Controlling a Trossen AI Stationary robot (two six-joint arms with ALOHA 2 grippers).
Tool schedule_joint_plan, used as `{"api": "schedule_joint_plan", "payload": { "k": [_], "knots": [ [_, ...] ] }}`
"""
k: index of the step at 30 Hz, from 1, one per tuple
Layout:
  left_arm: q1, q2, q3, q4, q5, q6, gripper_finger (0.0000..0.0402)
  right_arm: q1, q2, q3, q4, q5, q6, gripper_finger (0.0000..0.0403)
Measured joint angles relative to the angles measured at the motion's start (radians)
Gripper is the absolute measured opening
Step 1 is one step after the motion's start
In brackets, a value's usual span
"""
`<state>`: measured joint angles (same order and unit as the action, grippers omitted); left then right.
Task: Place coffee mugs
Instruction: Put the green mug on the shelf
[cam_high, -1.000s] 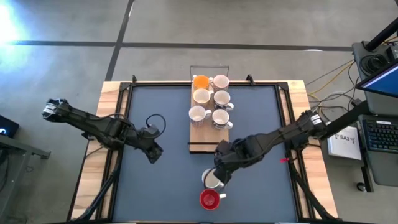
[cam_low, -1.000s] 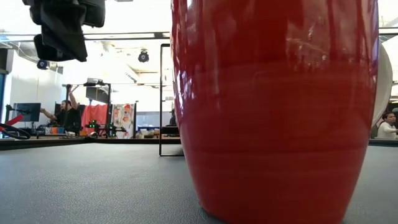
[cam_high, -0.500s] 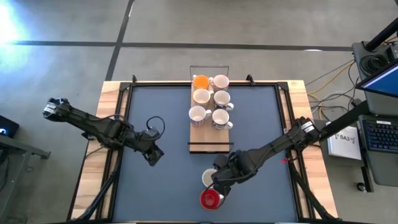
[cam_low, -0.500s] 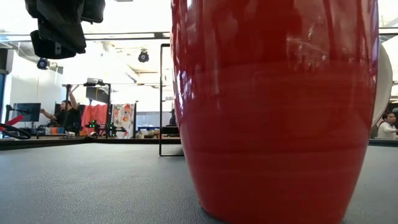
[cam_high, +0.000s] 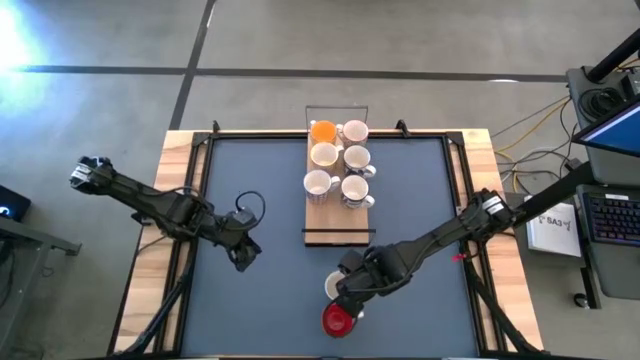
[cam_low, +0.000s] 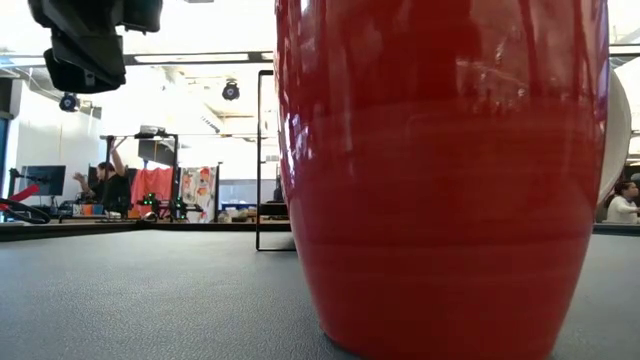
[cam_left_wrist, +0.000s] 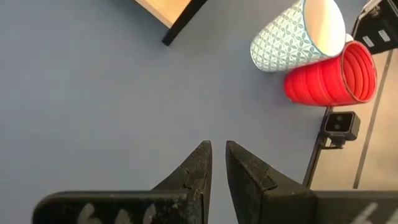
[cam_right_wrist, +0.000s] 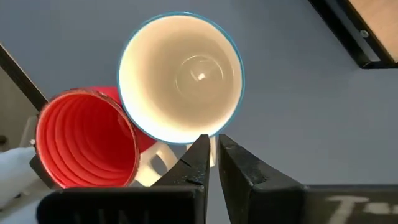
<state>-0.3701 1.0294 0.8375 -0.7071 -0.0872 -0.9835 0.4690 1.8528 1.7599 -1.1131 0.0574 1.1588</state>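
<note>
Right gripper (cam_high: 347, 290) pinched shut on the handle of the white mug (cam_right_wrist: 180, 78), arm stretched in from the table's right edge toward the near middle. White mug upright on the grey mat, touching the red mug (cam_high: 337, 320) just nearer. Left gripper (cam_high: 241, 262) hovering over the left half of the mat, fingers (cam_left_wrist: 198, 171) nearly together, holding nothing. Six more mugs on the wooden board (cam_high: 322, 212) at far centre, the orange mug (cam_high: 322, 131) farthest left.

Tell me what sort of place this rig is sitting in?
Probably a robotics lab or open workshop. The low view shows a person at benches with equipment across the room, and the high view shows a bare concrete floor and a keyboard with loose cables beside the table.
</note>
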Motion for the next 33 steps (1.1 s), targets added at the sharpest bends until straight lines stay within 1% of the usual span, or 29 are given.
{"api": "schedule_joint_plan", "payload": {
  "k": [2,5,9,15,20,24,28,33],
  "knots": [
    [-0.003,0.000,0.000,0.000,0.000,0.006,0.0029,0.000,0.008,0.000,-0.001,0.003,0.020,0.0018],
    [-0.003,0.000,0.000,-0.001,0.000,0.012,0.0029,-0.003,0.016,0.000,0.003,0.010,0.036,0.0028],
    [-0.003,0.000,0.000,-0.002,0.000,0.056,0.0029,-0.012,0.016,0.000,0.004,0.026,0.046,0.0054],
    [-0.003,0.000,0.000,-0.005,0.001,0.078,0.0029,-0.033,0.016,0.000,0.004,0.053,0.083,0.0098],
    [-0.004,0.000,0.000,-0.005,0.002,0.081,0.0029,-0.044,0.016,-0.002,0.002,0.077,0.100,0.0123],
    [-0.008,0.000,0.000,-0.006,0.019,0.081,0.0029,-0.044,0.016,-0.010,0.004,0.078,0.129,0.0133],
    [-0.016,0.000,0.000,-0.006,0.022,0.081,0.0029,-0.037,0.016,-0.025,0.009,0.084,0.161,0.0134],
    [-0.020,0.000,0.000,-0.006,0.022,0.084,0.0029,-0.022,0.016,-0.070,0.082,0.077,0.192,0.0129]
  ]
}}
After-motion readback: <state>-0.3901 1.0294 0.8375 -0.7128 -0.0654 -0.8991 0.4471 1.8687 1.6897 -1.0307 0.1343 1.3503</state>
